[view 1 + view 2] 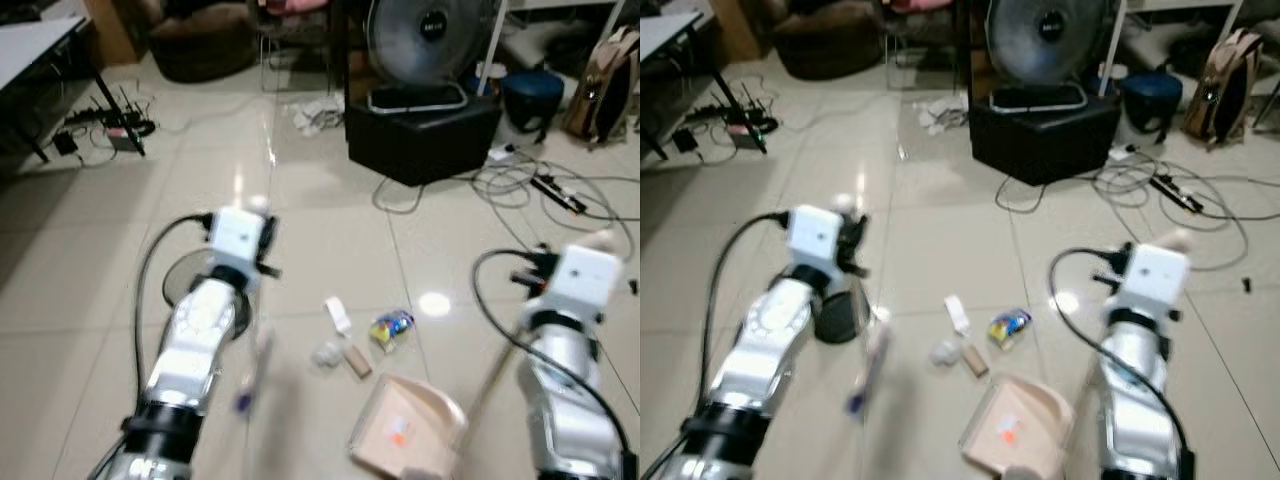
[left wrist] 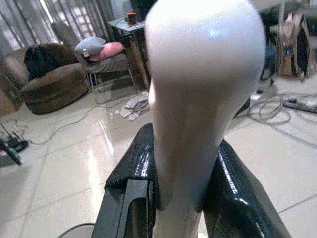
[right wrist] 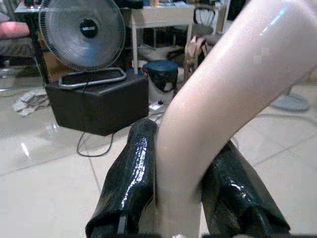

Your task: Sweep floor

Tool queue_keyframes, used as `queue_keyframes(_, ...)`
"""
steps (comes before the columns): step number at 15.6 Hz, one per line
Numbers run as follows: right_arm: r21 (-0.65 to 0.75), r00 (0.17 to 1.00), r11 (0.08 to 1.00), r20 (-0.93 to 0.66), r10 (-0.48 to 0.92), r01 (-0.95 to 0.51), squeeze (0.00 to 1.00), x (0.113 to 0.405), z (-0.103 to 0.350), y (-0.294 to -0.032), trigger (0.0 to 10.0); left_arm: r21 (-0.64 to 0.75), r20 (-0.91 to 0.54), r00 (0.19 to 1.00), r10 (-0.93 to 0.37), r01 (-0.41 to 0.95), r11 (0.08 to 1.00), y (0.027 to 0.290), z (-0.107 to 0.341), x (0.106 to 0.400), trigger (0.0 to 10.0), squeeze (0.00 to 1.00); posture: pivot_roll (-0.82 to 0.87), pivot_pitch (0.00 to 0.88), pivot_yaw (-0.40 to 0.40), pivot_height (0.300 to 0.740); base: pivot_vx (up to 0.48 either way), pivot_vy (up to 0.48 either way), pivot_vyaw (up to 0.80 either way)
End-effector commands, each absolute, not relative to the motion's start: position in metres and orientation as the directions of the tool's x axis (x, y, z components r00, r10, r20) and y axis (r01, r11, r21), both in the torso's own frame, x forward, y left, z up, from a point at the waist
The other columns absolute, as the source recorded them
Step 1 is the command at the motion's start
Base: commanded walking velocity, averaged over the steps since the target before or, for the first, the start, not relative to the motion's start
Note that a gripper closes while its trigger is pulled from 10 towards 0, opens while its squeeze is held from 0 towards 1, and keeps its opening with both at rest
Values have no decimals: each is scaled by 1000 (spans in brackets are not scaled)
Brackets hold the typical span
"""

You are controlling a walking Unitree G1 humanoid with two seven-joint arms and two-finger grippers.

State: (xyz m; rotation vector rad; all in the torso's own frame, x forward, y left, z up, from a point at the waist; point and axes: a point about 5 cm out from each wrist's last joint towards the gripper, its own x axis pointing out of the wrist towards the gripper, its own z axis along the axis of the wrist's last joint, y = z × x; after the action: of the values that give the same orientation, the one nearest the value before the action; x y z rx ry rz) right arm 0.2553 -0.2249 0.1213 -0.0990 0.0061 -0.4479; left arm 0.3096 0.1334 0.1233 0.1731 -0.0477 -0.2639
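Left wrist view showed the left pincer (image 2: 181, 198) clenched on the broom handle (image 2: 198, 99), right wrist view the right pincer (image 3: 181, 198) on the dustpan handle (image 3: 218, 99); short strokes should nudge the litter (image 1: 350, 345) into the dustpan (image 1: 405, 425).

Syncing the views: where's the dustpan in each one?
Left eye: dustpan bottom centre, near the litter.
Right eye: bottom centre, shifted left.
Left wrist: cannot make it out.
Right wrist: its pale handle between the fingers.
Shared landmark: fan on the black box.

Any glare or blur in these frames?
Left eye view: ceiling-light glare on the tiles, broom stick smeared. Left wrist view: broom handle blown out white and soft, clamped by the left gripper. Right wrist view: dustpan handle soft too.
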Motion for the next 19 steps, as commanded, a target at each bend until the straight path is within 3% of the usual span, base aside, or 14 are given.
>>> queue_keyframes(1,-85,915,912,46,-400,402,0,259,128,-215,10000,201,61,971,-232,216,956,145,131,311,10000,0,-42,66,99,740,296,0,0)
queue_keyframes(19,-94,908,903,51,-416,419,0,258,128,-219,10000,210,57,966,-252,235,949,143,131,312,10000,0,-41,73,108,740,294,0,0)
